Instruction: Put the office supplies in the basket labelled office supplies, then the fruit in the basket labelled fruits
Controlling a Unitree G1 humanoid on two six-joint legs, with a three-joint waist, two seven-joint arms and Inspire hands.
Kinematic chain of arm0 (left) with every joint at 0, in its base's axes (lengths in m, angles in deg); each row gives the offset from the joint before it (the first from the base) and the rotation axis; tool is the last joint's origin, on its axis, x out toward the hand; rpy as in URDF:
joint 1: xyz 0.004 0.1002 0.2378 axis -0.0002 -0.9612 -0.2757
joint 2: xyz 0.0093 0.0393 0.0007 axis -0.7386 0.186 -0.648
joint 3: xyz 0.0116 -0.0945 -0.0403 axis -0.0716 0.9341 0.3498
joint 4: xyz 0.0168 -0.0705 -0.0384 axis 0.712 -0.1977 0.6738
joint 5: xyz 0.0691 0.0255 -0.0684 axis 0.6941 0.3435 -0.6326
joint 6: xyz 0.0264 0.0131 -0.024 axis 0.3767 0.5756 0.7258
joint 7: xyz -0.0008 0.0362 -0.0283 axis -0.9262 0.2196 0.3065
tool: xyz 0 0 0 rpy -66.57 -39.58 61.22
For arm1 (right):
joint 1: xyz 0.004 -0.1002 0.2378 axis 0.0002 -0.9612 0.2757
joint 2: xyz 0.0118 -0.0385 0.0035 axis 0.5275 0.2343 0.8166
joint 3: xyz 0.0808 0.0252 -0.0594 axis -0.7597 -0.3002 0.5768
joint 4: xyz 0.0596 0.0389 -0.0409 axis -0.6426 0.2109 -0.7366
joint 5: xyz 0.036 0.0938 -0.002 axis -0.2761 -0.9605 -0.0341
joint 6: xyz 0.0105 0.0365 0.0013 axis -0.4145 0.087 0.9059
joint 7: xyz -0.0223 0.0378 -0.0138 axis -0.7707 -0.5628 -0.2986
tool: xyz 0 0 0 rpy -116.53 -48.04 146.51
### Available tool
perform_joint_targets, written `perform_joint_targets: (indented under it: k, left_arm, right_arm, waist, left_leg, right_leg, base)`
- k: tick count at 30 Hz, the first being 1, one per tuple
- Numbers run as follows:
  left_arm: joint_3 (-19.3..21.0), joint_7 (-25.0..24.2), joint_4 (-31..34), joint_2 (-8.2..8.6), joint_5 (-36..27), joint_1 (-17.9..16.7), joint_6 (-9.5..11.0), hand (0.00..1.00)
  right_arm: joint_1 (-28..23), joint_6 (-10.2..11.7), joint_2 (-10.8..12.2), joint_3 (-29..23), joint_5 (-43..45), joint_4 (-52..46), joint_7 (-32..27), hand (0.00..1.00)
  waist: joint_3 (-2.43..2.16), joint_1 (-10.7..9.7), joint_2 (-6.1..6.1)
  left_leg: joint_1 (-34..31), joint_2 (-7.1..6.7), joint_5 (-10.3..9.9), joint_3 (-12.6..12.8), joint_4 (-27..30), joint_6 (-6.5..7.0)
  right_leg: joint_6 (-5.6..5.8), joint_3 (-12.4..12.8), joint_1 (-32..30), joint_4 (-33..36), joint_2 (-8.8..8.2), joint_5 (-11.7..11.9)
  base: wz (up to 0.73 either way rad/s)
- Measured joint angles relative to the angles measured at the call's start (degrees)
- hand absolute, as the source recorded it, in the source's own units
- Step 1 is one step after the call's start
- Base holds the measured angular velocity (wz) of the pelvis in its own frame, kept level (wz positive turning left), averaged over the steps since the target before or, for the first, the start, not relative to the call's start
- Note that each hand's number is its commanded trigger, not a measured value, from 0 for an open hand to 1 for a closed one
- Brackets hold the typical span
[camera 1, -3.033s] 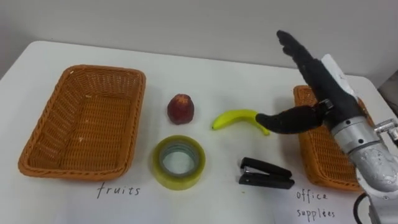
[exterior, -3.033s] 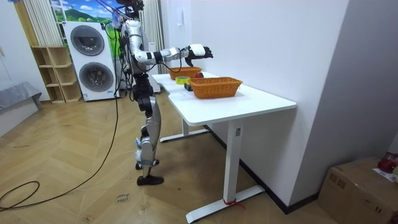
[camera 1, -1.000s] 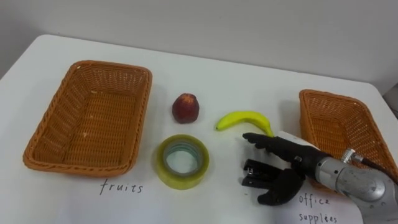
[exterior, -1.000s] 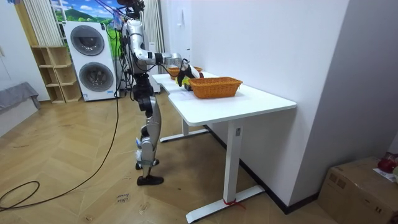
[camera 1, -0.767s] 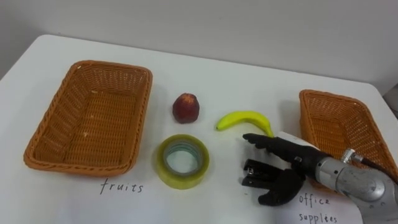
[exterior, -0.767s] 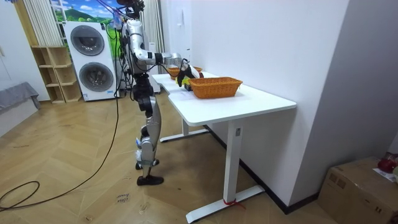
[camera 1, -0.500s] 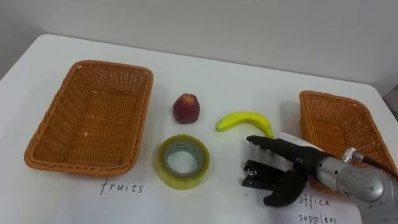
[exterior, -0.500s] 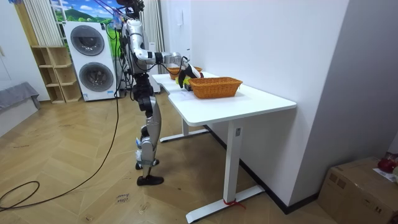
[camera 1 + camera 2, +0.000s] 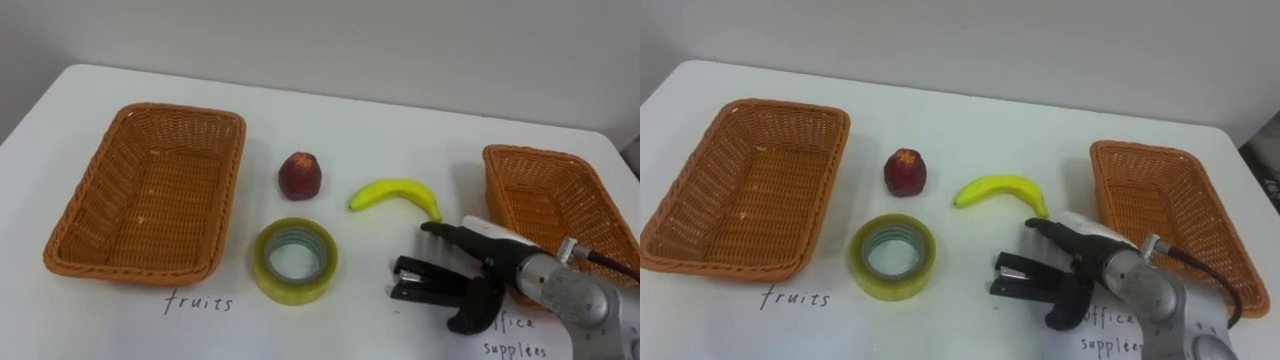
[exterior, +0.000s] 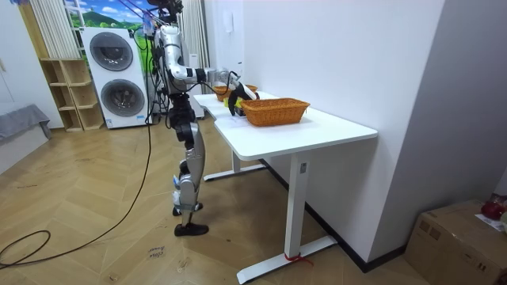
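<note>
My right hand [image 9: 487, 262] straddles the stapler [image 9: 422, 277] — fingers stretched over it, thumb hooked at the near side, not clamped. Room view adds stacked washers [image 10: 119, 73] behind me.

I read two handwritten labels, the right one penned on white paper on the tabletop [image 9: 400, 130]. The first label [image 9: 196, 301] reads "fruits" and sits just in front of the near rim of the left basket [image 9: 120, 270]. The second label [image 9: 1118, 320] lies in front of the right basket [image 9: 545, 152], on two lines: "office" above a word I take for "supplies", though its last letters are a scrawl. In the left eye view the thumb of my right hand [image 9: 500, 275] covers the first letter of "office".
</note>
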Motion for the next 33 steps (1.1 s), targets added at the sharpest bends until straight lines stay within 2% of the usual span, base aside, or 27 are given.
perform_joint_targets:
  k: [4, 11, 13, 15, 21, 24, 33]
  left_arm:
    - [0.1, 0.3, 0.0, 0.11, 0.0, 0.0, -0.4, 0.0]
    - [0.1, 1.4, 0.2, 0.08, 0.0, 0.0, -0.5, 0.0]
    - [0.0, 1.8, 0.2, 0.08, 0.0, 0.0, -0.5, 0.0]
    - [-0.1, 2.0, -0.1, 0.08, 0.0, 0.0, -0.6, 0.0]
    - [-0.2, 2.1, -0.6, 0.13, 0.0, 0.0, -1.1, 0.0]
    - [-1.4, 2.1, -0.7, 0.17, 0.0, 0.0, -1.7, 0.0]
    - [-3.7, 2.3, -0.6, -0.13, 0.0, 0.8, -1.6, 0.0]
  right_arm:
    - [0.0, -1.1, 0.5, 0.0, 1.1, -0.1, 0.0, 0.0]
    - [-0.3, -1.5, 1.1, 0.0, 1.4, -0.4, 0.0, 0.0]
    - [-1.1, -2.5, 2.6, 0.0, 2.1, -2.1, 0.0, 0.0]
    - [-1.3, -2.5, 3.4, 0.0, 2.7, -2.5, 0.0, 0.0]
    - [-1.1, -3.3, 4.2, 0.8, 4.6, -3.3, 0.3, 0.0]
    - [-1.1, -3.7, 4.3, 2.3, 6.5, -4.2, 0.6, 0.0]
    - [-0.9, -3.9, 4.2, 4.7, 9.2, -4.6, 1.2, 0.0]
  waist:
    - [-0.01, 0.4, -0.18]
    - [0.04, 0.5, -0.64]
    - [0.06, 0.5, -0.59]
    - [0.07, 0.4, -0.56]
    - [0.06, 0.7, -0.46]
    - [0.02, 0.6, -0.32]
    - [0.03, 0.4, -0.48]
  left_leg:
    - [0.0, -0.02, 0.0, 0.0, -0.1, 0.0]
    - [0.0, -0.02, 0.0, 0.0, 0.0, 0.0]
    - [-0.1, 0.0, 0.0, 0.0, -0.1, 0.0]
    - [-0.1, 0.0, 0.0, 0.0, -0.2, 0.0]
    - [0.0, 0.05, 0.0, 0.2, -0.4, 0.0]
    - [0.0, 0.07, 0.0, 0.2, -0.5, 0.0]
    - [0.0, 0.02, 0.0, -0.5, -0.6, -0.01]
  right_leg:
    - [-0.01, 0.0, 0.0, 0.0, -0.01, 0.0]
    - [-0.01, -0.1, 0.0, 0.0, 0.01, 0.0]
    - [-0.01, 0.0, -0.1, 0.0, 0.02, 0.0]
    - [-0.01, 0.0, -0.2, 0.0, 0.02, 0.0]
    - [-0.01, 0.5, -0.3, -0.1, 0.11, 0.0]
    - [-0.01, 0.5, -0.3, -0.1, 0.13, 0.0]
    - [-0.01, -0.4, 0.1, -0.1, 0.05, 0.0]
  base:
    - [0.0]
    - [0.0]
    - [0.0]
    - [0.0]
    - [-0.01]
    - [0.0]
    - [0.03]
